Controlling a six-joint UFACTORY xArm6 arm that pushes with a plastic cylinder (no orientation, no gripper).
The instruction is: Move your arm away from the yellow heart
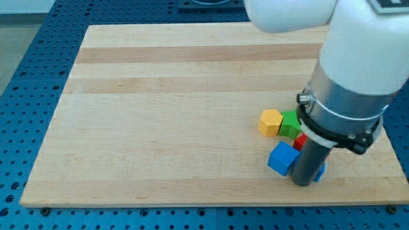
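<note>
Your rod carries no pincer and holds nothing; my tip [304, 183] rests beside the blue block [282, 158], near the light, rigid, slide-prone yellow heart [270, 122], needing no contact to retreat.

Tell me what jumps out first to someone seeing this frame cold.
The big white-and-grey arm fills the view's upper right, its dark rod reaching the board at my tip. Packed around the rod at the view's lower right are a yellow block, a green block, a sliver of red block and a blue cube touching the rod's left side. The rest of the wooden board holds nothing else but another blue block just right of the rod, partly hidden behind it.
</note>
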